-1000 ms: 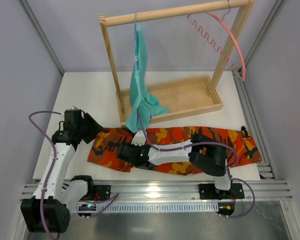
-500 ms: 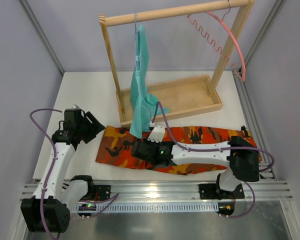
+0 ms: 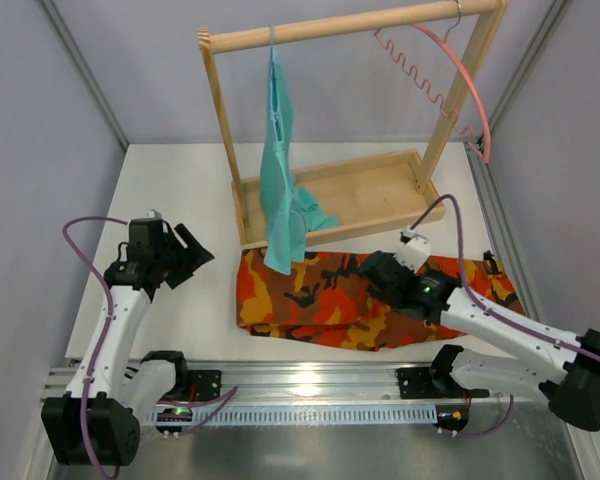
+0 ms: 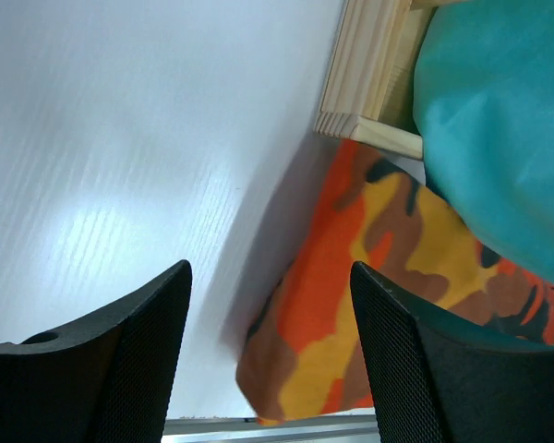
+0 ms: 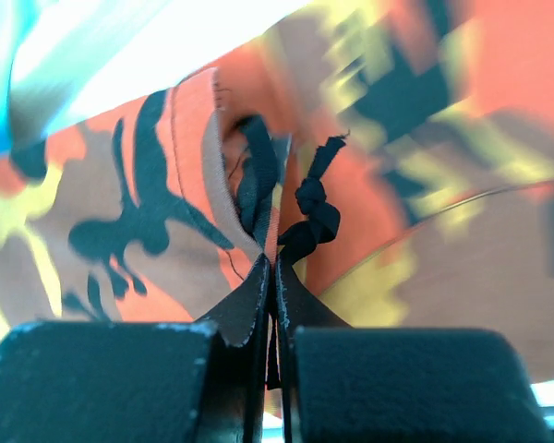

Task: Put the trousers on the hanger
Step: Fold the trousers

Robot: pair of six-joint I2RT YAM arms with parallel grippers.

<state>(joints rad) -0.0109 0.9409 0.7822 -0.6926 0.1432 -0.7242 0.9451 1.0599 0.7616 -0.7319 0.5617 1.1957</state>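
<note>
Right gripper (image 3: 373, 270) is holding the trousers (image 3: 300, 300) up, near the middle of the cloth. In the right wrist view the two fingers (image 5: 111, 378) are pressed tight together with a thin fold of the trousers (image 5: 166, 212) nipped between them. No gap there at all! Just above the pinch a knotted black cord (image 5: 316, 212) stands up from the cloth. That view is blurred towards its edges.

Over to the left gripper (image 3: 195, 255). It hovers above bare table (image 3: 180, 180), just off the left end of the trousers and clear of them. In its own camera the gripper (image 4: 268, 341) is spread wide, with nothing between the fingers (image 4: 120, 360). Beyond them lies the camouflage edge of the trousers (image 4: 351, 305), casting a shadow on the white table (image 4: 120, 138). Behind that is a corner of the rack (image 4: 369, 74).

The trousers are partly lifted off the table, in front of the rack (image 3: 220, 120) and along its base. They look doubled over at the left, where the edge is thick and rounded. The teal garment (image 3: 278, 170) hangs from the rod (image 3: 360, 25), and its tail drops over the trousers' far edge. The wrist view shows it as a teal mass (image 4: 499, 120) at upper right.

And the hanger (image 3: 477, 97)? It is up on the right end of the rod, hooked there, well apart from the trousers and both grippers.
</note>
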